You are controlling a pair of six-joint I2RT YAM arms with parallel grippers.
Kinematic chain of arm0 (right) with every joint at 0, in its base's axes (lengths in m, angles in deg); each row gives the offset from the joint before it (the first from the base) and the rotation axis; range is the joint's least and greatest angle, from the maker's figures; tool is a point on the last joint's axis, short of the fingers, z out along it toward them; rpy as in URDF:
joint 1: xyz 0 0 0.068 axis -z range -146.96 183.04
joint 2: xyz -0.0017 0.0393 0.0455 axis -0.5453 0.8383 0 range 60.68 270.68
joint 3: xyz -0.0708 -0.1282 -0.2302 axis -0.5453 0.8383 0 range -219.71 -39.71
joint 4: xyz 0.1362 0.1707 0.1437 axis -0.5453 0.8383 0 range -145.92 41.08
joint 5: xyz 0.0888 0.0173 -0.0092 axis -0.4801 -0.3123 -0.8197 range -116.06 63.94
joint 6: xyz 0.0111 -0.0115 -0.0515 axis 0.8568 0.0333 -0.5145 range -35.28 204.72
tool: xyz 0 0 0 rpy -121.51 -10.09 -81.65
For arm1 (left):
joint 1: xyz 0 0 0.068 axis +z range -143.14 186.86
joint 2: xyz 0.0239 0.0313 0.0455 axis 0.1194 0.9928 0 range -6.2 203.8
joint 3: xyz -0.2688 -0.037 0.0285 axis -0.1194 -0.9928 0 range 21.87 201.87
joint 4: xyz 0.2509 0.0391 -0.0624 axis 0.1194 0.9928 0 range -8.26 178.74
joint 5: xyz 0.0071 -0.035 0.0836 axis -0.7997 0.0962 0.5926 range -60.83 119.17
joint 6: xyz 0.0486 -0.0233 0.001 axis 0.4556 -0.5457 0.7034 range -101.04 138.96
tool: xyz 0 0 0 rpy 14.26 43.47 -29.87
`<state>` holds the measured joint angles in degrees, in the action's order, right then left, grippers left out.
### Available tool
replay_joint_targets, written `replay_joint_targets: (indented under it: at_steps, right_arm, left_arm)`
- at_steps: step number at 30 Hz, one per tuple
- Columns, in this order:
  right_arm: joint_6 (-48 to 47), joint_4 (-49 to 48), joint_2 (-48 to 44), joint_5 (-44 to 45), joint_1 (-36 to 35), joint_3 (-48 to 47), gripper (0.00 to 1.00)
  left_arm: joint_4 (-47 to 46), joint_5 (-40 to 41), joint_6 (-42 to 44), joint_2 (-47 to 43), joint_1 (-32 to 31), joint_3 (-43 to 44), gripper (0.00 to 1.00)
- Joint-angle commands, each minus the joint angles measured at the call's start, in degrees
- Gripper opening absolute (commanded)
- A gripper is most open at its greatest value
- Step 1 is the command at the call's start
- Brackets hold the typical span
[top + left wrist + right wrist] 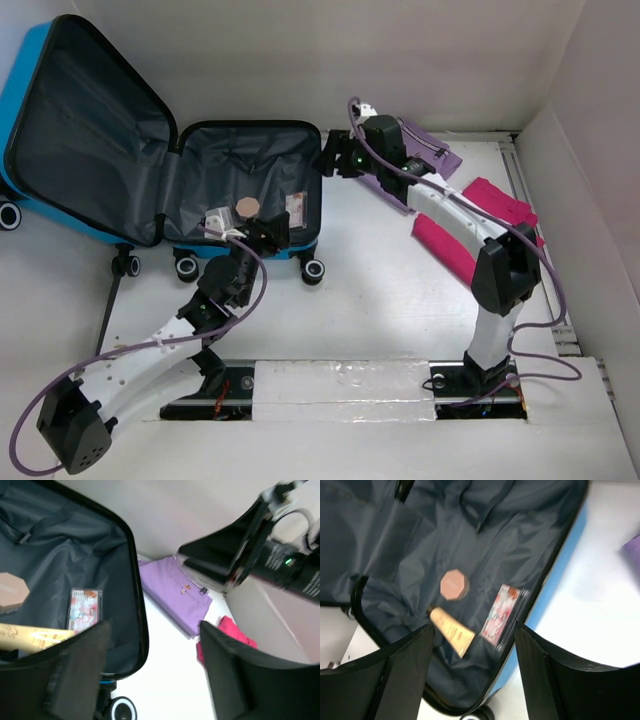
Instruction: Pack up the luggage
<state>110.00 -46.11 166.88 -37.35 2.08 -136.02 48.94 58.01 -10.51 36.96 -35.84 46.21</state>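
Just below the left gripper [272,232], whose fingers stand apart and empty, the blue suitcase [230,160] lies open. The right gripper [330,160], also spread, hovers beside its rim.

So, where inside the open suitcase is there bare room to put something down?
In the luggage, the lining between the octagonal compact and the far rim is bare. The near edge is crowded: tube and flat packet lie close by the compact.
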Motion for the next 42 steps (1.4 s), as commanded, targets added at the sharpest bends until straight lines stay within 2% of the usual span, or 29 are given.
replay_joint_targets:
  at_steps: [1,2,4,5,7,8,9,14,17,18,19,20,21,22,23,24,25,28,29,33,38,42]
  right_arm:
    - [-0.2,-1.9,-1.1,-2.3,-1.8,1.6,0.71]
    - [0.3,-2.4,-2.2,-1.6,-1.1,2.6,0.71]
    - [0.3,-3.1,-5.1,2.0,-0.5,7.3,0.60]
    - [-0.2,-3.9,-8.7,3.5,-0.5,9.3,0.32]
    - [-0.8,-3.9,-12.9,9.1,0.0,13.3,0.10]
    - [-0.8,-3.9,-15.2,11.1,0.0,18.1,0.00]
    - [-0.8,-3.9,-20.1,12.9,0.0,20.6,0.00]
    - [-0.3,-4.4,-35.6,24.3,1.9,34.9,0.00]
    - [0.2,-3.8,-46.1,25.8,3.7,41.9,0.00]
    - [0.8,-3.8,-48.6,25.8,5.2,44.0,0.00]
    - [0.8,-3.0,-52.7,25.8,5.9,44.8,0.04]
    - [0.8,-1.7,-54.4,25.0,6.4,45.4,0.10]
    - [0.8,-0.8,-55.7,24.1,7.0,45.4,0.16]
    - [0.8,0.2,-56.8,24.1,7.7,45.4,0.33]
    - [0.2,1.8,-58.2,23.4,7.8,45.4,0.41]
    - [-0.3,2.7,-58.8,22.9,7.8,45.4,0.45]
    - [-0.3,3.5,-59.4,22.9,8.4,45.4,0.49]
    - [-0.3,4.2,-62.2,21.3,8.4,46.7,0.53]
    - [-0.3,3.6,-62.9,20.6,8.4,47.9,0.53]
    - [-0.3,3.0,-66.1,18.8,8.9,49.4,0.53]
    - [-1.5,5.2,-68.7,17.0,8.9,49.4,0.53]
    - [-2.0,5.2,-70.1,13.9,8.9,49.9,0.53]
  left_arm:
    - [-3.5,-0.4,1.7,0.1,-0.2,1.8,0.64]
    - [-3.5,-1.8,1.7,1.2,-0.2,2.4,0.60]
    - [-3.5,-5.7,1.7,5.7,-0.7,5.1,0.55]
    - [-2.0,-6.8,1.7,7.2,-0.7,6.0,0.45]
    - [-2.0,-10.2,1.7,11.2,-2.1,7.4,0.27]
    - [-2.7,-12.0,1.7,12.6,-2.1,8.5,0.07]
    - [-2.7,-13.5,2.3,14.0,-2.1,9.1,0.00]
    - [-3.2,-20.3,0.7,24.7,-2.1,15.1,0.00]
    - [-0.6,-21.4,0.0,32.6,-4.1,22.7,0.00]
    - [0.7,-20.6,0.0,35.0,-4.9,28.2,0.00]
    - [4.4,-19.4,-0.8,37.6,-5.5,31.5,0.05]
    - [7.0,-18.8,-1.9,40.3,-5.6,35.0,0.17]
    - [9.7,-18.1,-2.9,46.4,-5.6,38.8,0.35]
    - [14.8,-17.3,-5.1,49.5,-5.6,46.2,0.45]
    - [17.2,-16.5,-6.2,52.6,-5.6,49.8,0.55]
    - [19.8,-15.9,-7.4,59.2,-4.9,57.3,0.67]
    - [24.8,-15.9,-8.7,62.4,-4.9,61.3,0.67]
    - [32.2,-15.3,-13.5,74.5,-4.4,72.7,0.67]
    - [35.1,-15.3,-14.3,77.0,-3.8,78.9,0.83]
    - [39.1,-16.4,-22.4,86.6,-2.5,88.0,0.84]
    - [38.1,-12.0,-30.8,91.5,-2.5,88.0,0.76]
    - [38.1,-9.3,-33.8,94.2,-2.0,88.7,0.72]
